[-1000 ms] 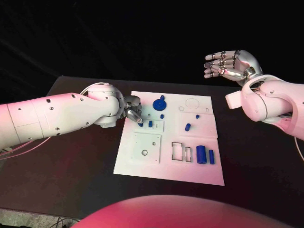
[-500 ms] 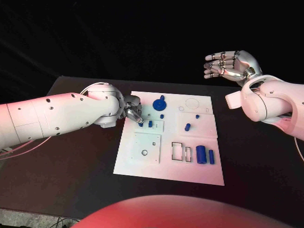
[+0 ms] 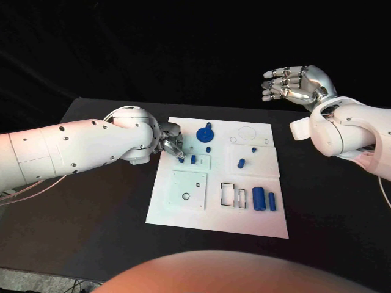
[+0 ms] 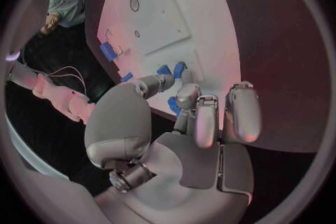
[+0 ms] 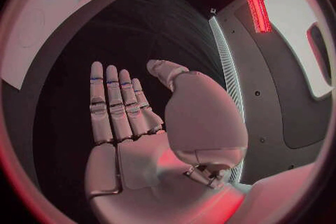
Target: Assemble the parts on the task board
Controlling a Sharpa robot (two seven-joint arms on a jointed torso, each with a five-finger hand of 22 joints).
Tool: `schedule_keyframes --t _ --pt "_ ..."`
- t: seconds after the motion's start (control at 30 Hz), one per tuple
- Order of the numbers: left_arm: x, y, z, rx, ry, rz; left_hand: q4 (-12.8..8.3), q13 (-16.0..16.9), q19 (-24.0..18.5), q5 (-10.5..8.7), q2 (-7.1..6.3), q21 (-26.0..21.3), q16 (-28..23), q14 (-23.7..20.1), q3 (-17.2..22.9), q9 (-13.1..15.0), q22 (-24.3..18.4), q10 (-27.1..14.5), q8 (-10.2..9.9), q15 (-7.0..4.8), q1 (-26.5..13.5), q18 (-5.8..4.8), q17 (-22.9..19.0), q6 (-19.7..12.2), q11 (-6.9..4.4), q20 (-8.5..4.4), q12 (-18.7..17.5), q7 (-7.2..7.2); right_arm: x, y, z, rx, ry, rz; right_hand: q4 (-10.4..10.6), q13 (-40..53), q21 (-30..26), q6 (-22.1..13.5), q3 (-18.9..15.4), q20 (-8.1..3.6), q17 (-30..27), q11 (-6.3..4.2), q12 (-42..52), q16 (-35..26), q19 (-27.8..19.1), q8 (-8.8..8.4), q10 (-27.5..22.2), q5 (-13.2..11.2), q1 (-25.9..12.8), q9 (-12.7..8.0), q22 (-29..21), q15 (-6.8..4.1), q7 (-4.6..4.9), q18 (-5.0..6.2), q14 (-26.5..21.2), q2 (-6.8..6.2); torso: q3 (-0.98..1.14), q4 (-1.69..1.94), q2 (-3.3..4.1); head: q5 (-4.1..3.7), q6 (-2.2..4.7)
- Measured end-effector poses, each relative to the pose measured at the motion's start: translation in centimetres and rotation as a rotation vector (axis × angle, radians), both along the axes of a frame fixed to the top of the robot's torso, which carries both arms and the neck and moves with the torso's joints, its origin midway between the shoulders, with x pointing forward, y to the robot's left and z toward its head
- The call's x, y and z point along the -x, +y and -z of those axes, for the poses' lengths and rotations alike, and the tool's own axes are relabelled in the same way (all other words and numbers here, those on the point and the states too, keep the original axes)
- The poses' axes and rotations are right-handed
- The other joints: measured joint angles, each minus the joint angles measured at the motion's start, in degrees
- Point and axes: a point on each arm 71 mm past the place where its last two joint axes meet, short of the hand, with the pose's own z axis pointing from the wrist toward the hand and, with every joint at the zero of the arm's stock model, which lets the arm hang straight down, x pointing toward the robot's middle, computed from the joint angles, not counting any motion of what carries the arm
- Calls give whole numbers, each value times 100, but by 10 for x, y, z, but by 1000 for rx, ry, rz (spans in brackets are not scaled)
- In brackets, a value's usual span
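The black table (image 3: 90,213) carries the white board (image 3: 217,210) at its middle. The left arm (image 3: 63,149) reaches in level from the side, and the left hand (image 3: 169,143) hangs at the board's far-left edge, fingers (image 4: 199,123) bunched close around small blue parts (image 3: 193,160). Whether it actually holds one, I cannot tell. The wrist camera shows a fingertip touching a blue piece (image 4: 165,70), which the head camera hides. The right hand (image 3: 294,83) is raised off the board's far right corner, palm flat, fingers (image 5: 115,103) straight and side by side, holding nothing. Two blue pegs (image 3: 264,199) lie near the board's right edge, and a round blue disc (image 3: 205,133) sits near the far edge.
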Motion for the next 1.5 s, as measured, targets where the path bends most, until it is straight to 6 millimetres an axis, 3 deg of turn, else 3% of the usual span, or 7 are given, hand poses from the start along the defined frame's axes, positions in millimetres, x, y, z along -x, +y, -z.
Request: schedule_keyframes --t 0.37,1.03,1.5 --pt "0 0 1 3 8 -1 243 25 0 2 26 0 0 0 -243 29 0 0 -101 0 -200 0 0 44 0 0 0 21 0 0 1 0 1 0 0 0 -21 0 0 0 -15 0 -22 0 0 0 0 0 0 -5 -13 0 0 0 0 0 0 -2 0 18 0" --pt "-1 3 3 -1 17 -10 384 47 0 2 58 -26 0 0 -351 49 -4 0 -144 0 -289 0 0 83 0 0 0 24 0 0 2 1 4 0 -16 0 -21 0 -16 0 -21 0 -22 -35 0 -22 0 0 0 -11 -21 0 0 0 0 0 2 -2 0 9 0" --pt "-1 4 3 -1 27 -14 803 84 0 2 110 -26 0 0 -691 103 -1 1 -254 0 -493 0 0 144 0 0 0 44 1 0 2 1 4 1 -16 0 -21 0 -16 0 -20 0 -22 -35 0 -22 0 0 0 -10 -21 0 0 0 0 0 0 1 1 8 0"
